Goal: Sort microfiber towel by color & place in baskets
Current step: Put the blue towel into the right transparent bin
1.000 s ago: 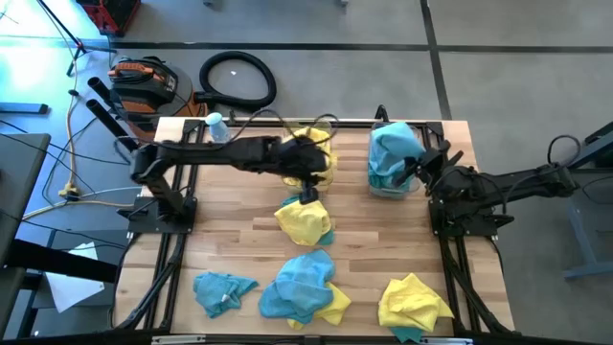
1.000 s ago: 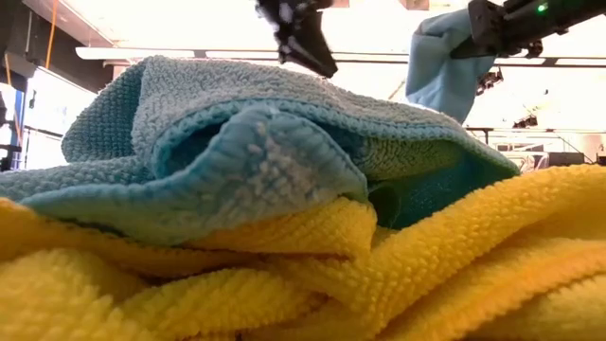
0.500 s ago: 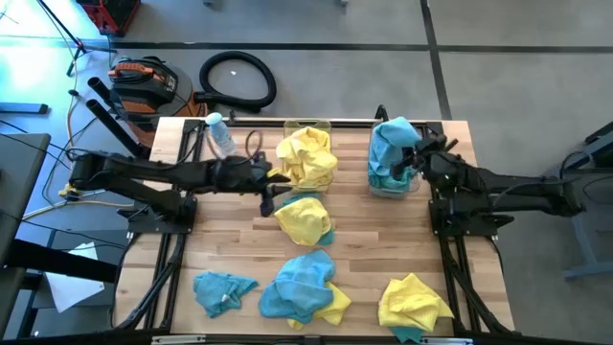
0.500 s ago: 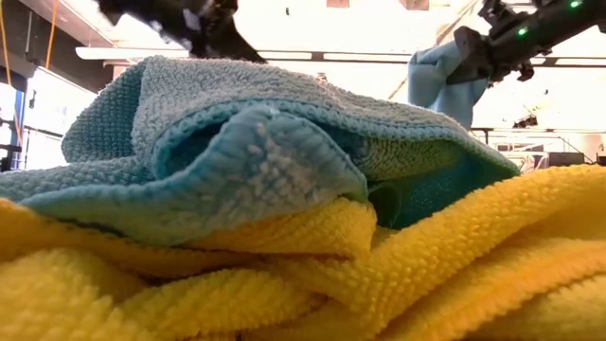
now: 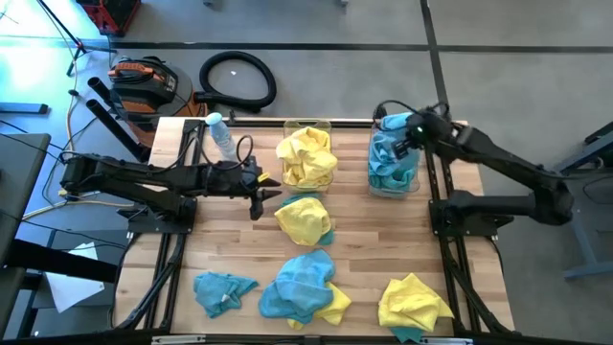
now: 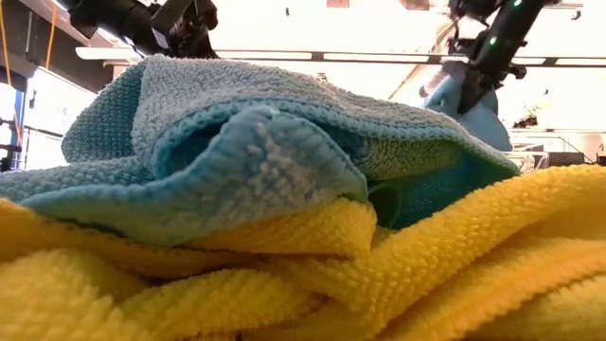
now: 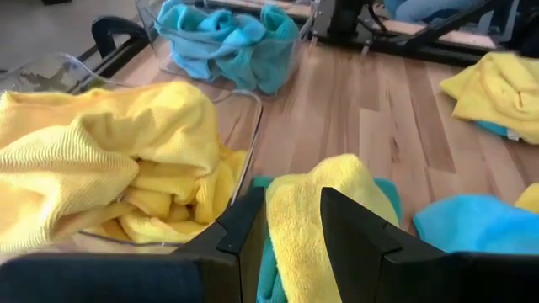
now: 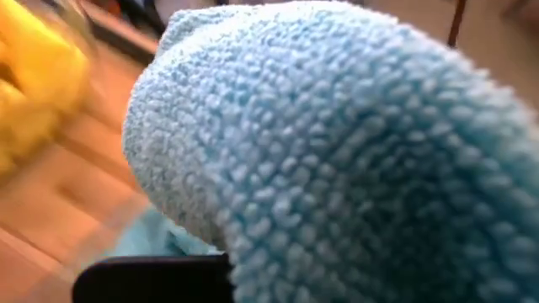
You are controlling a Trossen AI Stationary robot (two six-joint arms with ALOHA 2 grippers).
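Observation:
The left clear basket (image 5: pixel 306 158) holds yellow towels (image 7: pixel 101 160). The right basket (image 5: pixel 393 165) holds teal ones (image 7: pixel 223 42). A yellow towel over a teal one (image 5: pixel 302 218) lies mid-table. My left gripper (image 5: pixel 261 187), open, is just left of that pair; in its wrist view the gripper (image 7: pixel 293 231) has the yellow towel (image 7: pixel 337 189) beyond its fingers. My right gripper (image 5: pixel 407 129) is above the right basket, shut on a teal towel (image 6: pixel 464 95). More towels lie along the near edge: teal (image 5: pixel 222 290), teal on yellow (image 5: pixel 302 286), yellow (image 5: pixel 414 302). My right gripper holds a teal towel (image 8: pixel 337 143) from above, pointing down over the right basket. The towel hangs in a bunch below the fingers (image 6: pixel 488 52). The cloth fills the wrist view and hides the place of contact, so the part and number of layers cannot be told.
A clear bottle with a blue cap (image 5: pixel 218 132) stands at the far left corner of the table. A teal towel on a yellow one (image 6: pixel 256 161) lies right against the low camera and blocks most of that view. Bare wood (image 5: pixel 383 240) shows between the baskets and the near towels.
My left gripper has drawn back from above the left basket toward the table's left. My right gripper has come down and swung toward the far edge over the right basket, tipping to point down, and the teal towel has moved with it.

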